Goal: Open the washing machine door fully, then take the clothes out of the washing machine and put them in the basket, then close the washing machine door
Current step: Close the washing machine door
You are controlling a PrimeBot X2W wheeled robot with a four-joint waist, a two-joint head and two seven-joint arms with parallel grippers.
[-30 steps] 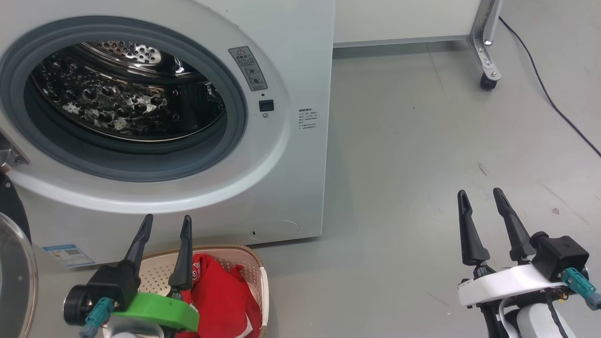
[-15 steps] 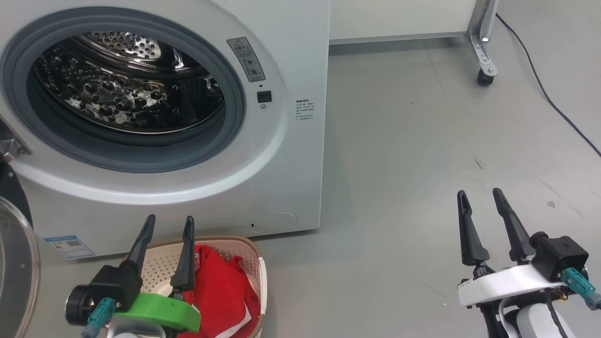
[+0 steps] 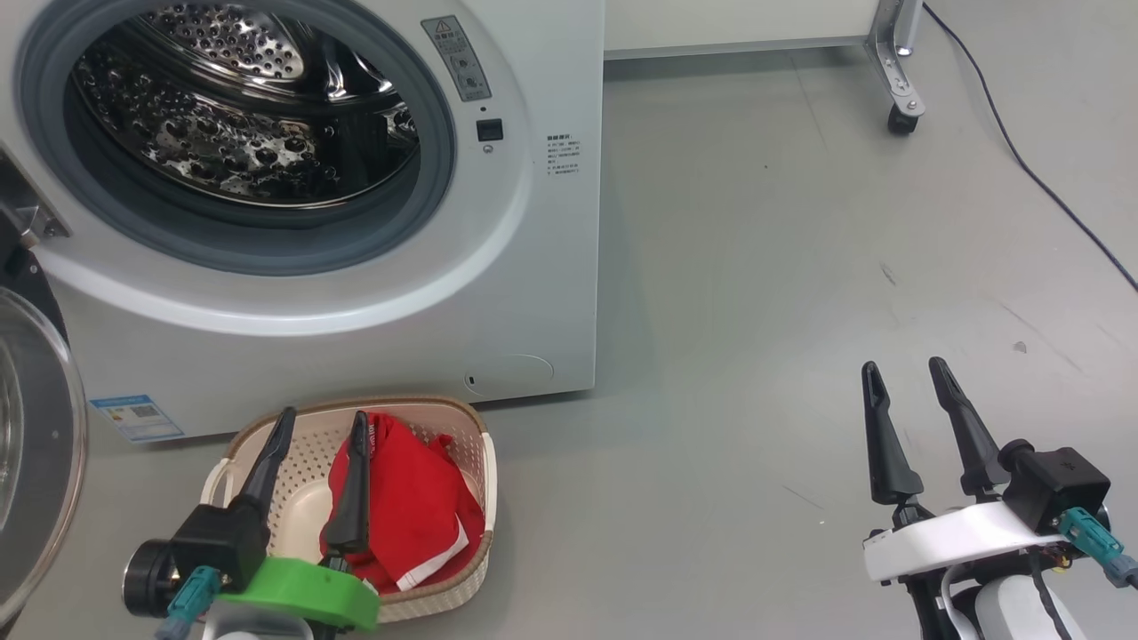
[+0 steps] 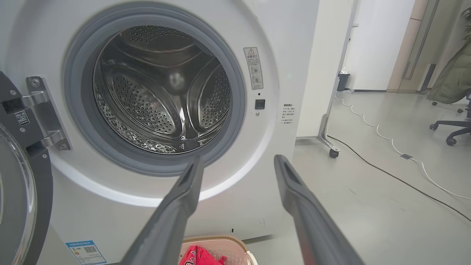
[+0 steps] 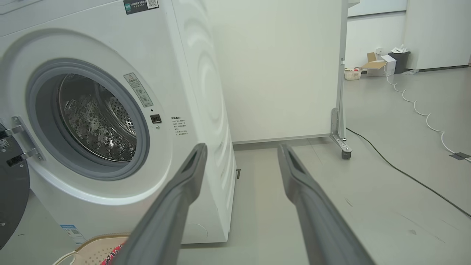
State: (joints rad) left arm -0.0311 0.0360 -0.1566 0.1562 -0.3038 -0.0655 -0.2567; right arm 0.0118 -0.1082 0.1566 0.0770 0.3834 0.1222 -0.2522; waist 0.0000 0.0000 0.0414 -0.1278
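The clothes lie in the basket, near the washing machine; its drum looks empty; left gripper and right gripper fingers spread wide, empty; the washing machine door hangs open, left; best pushed shut by its rim, slowly.

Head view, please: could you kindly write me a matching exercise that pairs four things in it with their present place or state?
Things:
1. washing machine door
2. clothes
3. drum
4. right tool

Places or states:
A. open, holding nothing
B. lying in the basket
C. swung open at the left
D. steel, no clothes visible inside

Pairs: 1-C, 2-B, 3-D, 4-A
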